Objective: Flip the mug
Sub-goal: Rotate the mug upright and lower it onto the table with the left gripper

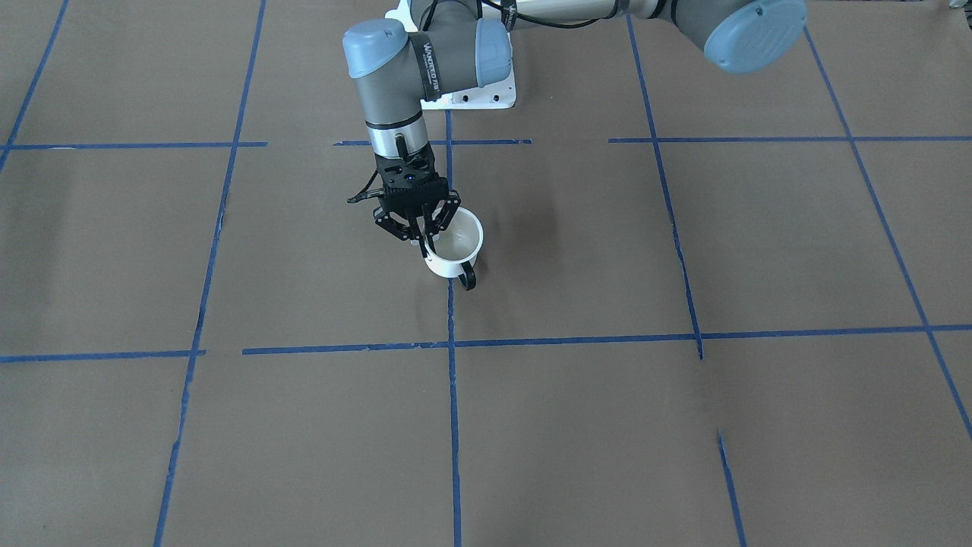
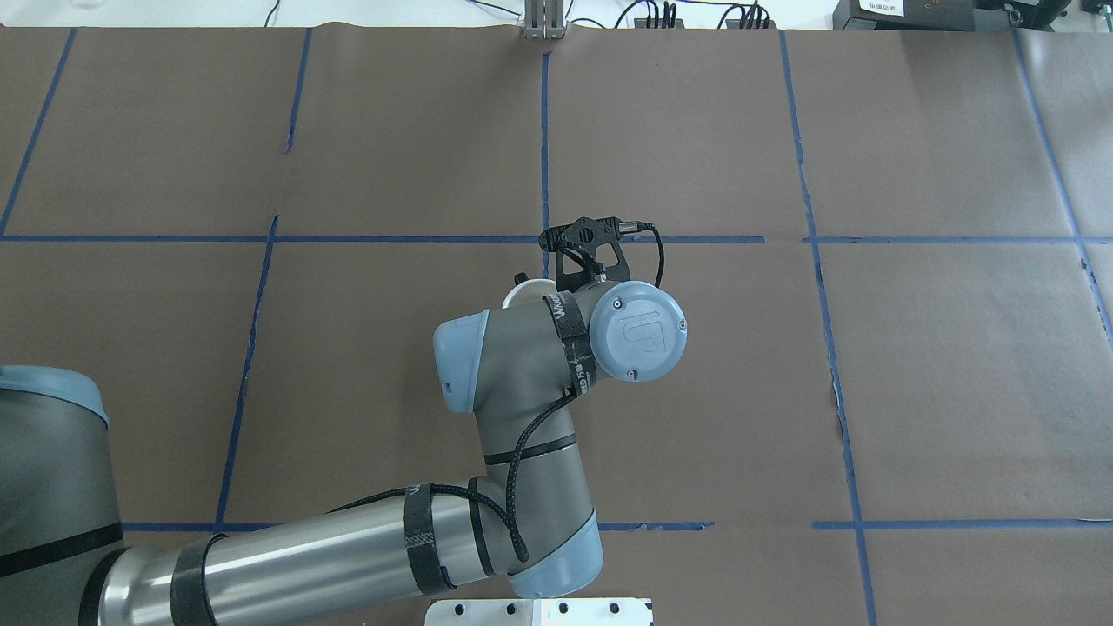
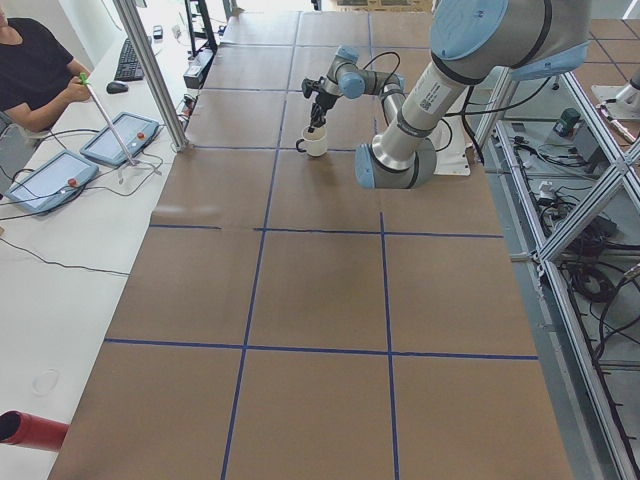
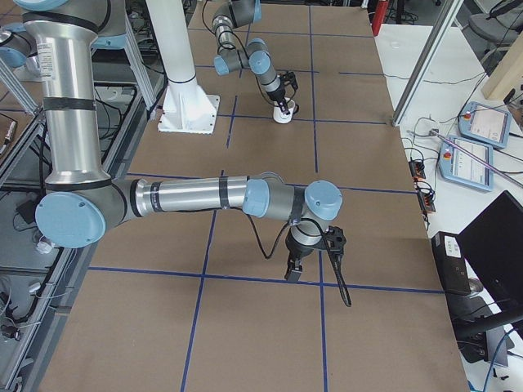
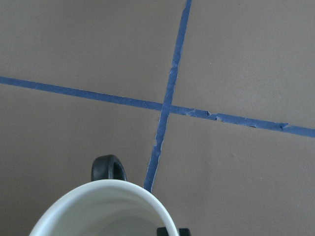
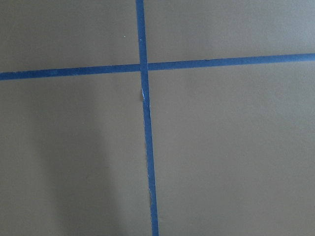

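Observation:
The white mug (image 1: 456,247) stands mouth up near the table's middle, by a blue tape line. Its black handle (image 1: 467,277) points away from the robot. The smiley face does not show. My left gripper (image 1: 425,239) comes down at a slant and is shut on the mug's rim, one finger inside and one outside. The left wrist view shows the mug's rim (image 5: 103,206) and handle from above. In the overhead view my wrist hides all but a sliver of the mug (image 2: 524,294). My right gripper (image 4: 294,272) hangs over the table far from the mug; it is wide open.
Brown paper with a blue tape grid (image 1: 577,342) covers the table. The robot's white base plate (image 1: 471,95) lies behind the mug. A side desk with tablets (image 3: 100,145) and a seated person (image 3: 30,60) is past the far edge.

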Robot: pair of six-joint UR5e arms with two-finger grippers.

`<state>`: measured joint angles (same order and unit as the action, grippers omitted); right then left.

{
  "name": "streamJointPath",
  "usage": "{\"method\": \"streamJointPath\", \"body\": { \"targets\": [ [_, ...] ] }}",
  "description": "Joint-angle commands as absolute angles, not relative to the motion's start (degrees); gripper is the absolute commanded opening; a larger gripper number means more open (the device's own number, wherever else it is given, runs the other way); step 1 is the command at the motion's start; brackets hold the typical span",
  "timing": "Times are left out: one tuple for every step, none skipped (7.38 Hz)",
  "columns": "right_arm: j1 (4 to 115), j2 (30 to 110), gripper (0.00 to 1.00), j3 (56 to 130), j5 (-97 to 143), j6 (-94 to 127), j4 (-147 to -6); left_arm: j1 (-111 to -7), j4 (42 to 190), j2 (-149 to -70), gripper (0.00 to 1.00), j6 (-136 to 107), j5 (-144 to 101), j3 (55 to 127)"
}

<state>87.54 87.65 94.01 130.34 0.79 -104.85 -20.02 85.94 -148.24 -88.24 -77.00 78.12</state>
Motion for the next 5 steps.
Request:
{"method": "streamJointPath", "body": {
  "targets": [
    [87.5,87.6,1.00,94.0,130.3,0.8,-104.9,-20.0,86.0,-148.2,0.99,-88.2,-76.8,78.1],
    [87.5,87.7,1.00,94.0,130.3,0.8,-104.9,-20.0,86.0,-148.3,1.00,-88.2,-76.6,78.1],
    [87.5,87.6,1.00,94.0,130.3,0.8,-104.9,-20.0,86.0,-148.3,1.00,-88.2,-76.6,78.2],
    [87.5,87.6,1.00,94.0,130.3,0.8,-104.9,-20.0,86.0,-148.4,1.00,-87.5,-76.6,78.7],
    [87.5,87.6,1.00,94.0,130.3,0.8,-104.9,-20.0,85.7,-148.4,1.00,-87.3,-76.7,79.5]
  ]
}}
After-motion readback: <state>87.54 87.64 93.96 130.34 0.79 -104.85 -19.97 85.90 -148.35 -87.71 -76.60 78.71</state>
